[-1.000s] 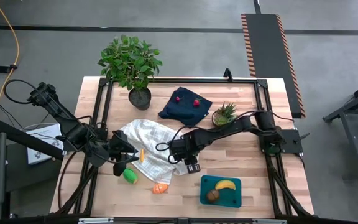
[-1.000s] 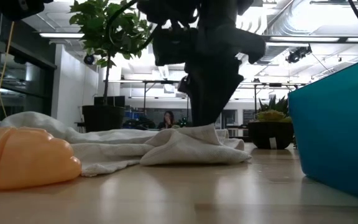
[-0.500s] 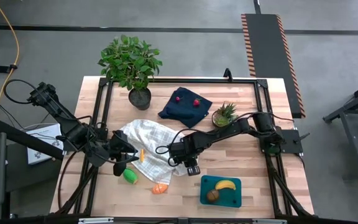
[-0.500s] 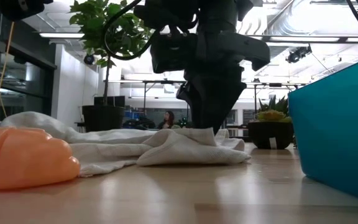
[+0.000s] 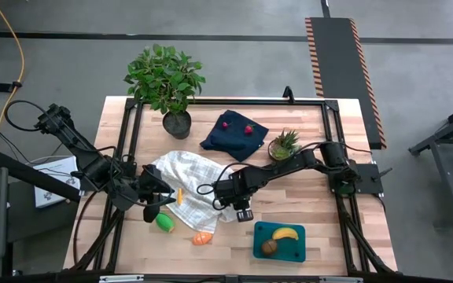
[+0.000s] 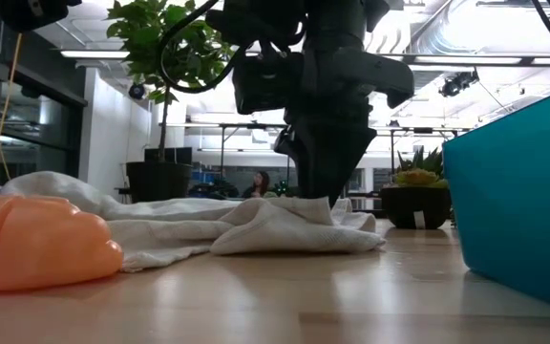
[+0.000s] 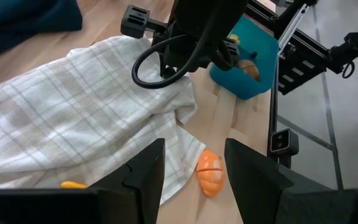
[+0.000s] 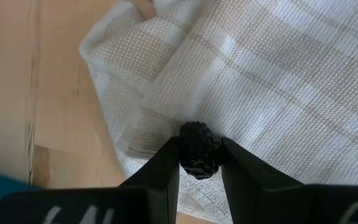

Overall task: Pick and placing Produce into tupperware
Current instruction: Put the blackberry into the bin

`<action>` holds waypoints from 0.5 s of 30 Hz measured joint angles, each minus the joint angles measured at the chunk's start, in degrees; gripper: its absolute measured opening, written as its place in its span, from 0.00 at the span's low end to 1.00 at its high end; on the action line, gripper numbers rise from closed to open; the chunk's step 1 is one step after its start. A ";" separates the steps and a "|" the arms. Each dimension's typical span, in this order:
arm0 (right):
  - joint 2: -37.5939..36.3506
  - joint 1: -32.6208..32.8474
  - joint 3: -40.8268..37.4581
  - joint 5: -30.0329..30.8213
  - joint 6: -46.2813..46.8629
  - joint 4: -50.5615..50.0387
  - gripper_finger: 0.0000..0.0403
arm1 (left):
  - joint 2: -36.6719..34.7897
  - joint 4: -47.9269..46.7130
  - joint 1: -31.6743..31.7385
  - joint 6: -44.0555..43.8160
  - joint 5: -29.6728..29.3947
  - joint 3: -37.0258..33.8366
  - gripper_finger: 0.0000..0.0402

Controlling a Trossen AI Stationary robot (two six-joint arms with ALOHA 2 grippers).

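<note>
A small dark bumpy berry (image 8: 197, 146) lies on the white checked cloth (image 5: 191, 185) near its right edge, and my right gripper (image 5: 241, 209) is shut on it, pointing steeply down. The teal tupperware (image 5: 291, 248) at the front right holds a yellow banana (image 5: 285, 233) and a brown round piece (image 5: 268, 247). A green piece (image 5: 164, 223) and an orange piece (image 5: 202, 237) lie on the bare wood in front of the cloth. Two red berries (image 5: 237, 126) rest on a navy cloth. My left gripper (image 7: 194, 168) hangs open above the cloth's left part. My right gripper pinches the dark berry by its two sides (image 8: 184, 152) between its two fingers (image 8: 163, 171). The fingers come from above, pointing steeply down. The berry sits on the checked cloth (image 8: 278, 81), close to the cloth's edge.
A leafy potted plant (image 5: 166, 79) stands at the far left. A small spiky plant (image 5: 284, 145) stands right of the navy cloth (image 5: 228, 140). A thin orange piece (image 5: 180, 196) lies on the checked cloth. Bare wood shows between the cloth and the tupperware.
The fold of cloth under my right gripper has sunk and flattened a little. Nothing else has visibly moved.
</note>
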 joint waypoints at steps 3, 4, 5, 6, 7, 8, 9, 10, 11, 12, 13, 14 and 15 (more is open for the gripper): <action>-1.12 0.01 0.00 0.05 1.06 -0.03 0.19 | 0.00 0.00 0.02 0.00 0.00 0.00 0.39; -1.60 0.02 0.02 0.21 1.18 0.02 0.19 | 0.00 0.00 0.02 0.00 0.00 0.00 0.39; -2.20 0.02 0.11 0.39 1.31 -0.02 0.19 | 0.00 0.01 0.00 0.01 0.00 0.00 0.39; -2.79 0.02 0.15 0.73 1.39 -0.24 0.19 | 0.00 0.01 0.02 0.03 0.00 0.00 0.39; -3.28 0.02 0.49 0.75 1.85 -0.66 0.19 | 0.00 -0.03 0.01 0.07 0.00 0.00 0.39; -3.92 0.02 0.62 0.97 2.37 -0.68 0.19 | 0.00 0.02 0.00 0.09 0.00 0.00 0.39; -4.48 -0.02 0.82 1.12 2.79 -0.97 0.19 | 0.00 0.00 0.00 0.11 0.00 0.00 0.39; -5.20 -0.11 0.89 1.10 3.17 -1.02 0.19 | 0.00 0.00 0.02 0.17 0.00 0.00 0.39; -5.80 -0.14 0.91 1.13 3.86 -1.08 0.19 | 0.00 -0.02 0.00 0.22 0.00 0.00 0.39; -6.45 -0.31 0.96 1.11 4.41 -1.04 0.19 | 0.00 -0.05 0.00 0.22 0.00 0.00 0.39; -7.07 -0.40 0.96 1.12 5.06 -1.25 0.19 | 0.00 -0.08 0.01 0.22 0.01 0.00 0.39; -7.61 -0.40 0.96 1.10 5.77 -1.61 0.19 | 0.00 -0.25 0.00 0.22 0.00 0.00 0.39; -8.19 -0.42 0.96 1.11 6.38 -1.90 0.19 | 0.00 -0.31 0.00 0.22 0.02 0.00 0.39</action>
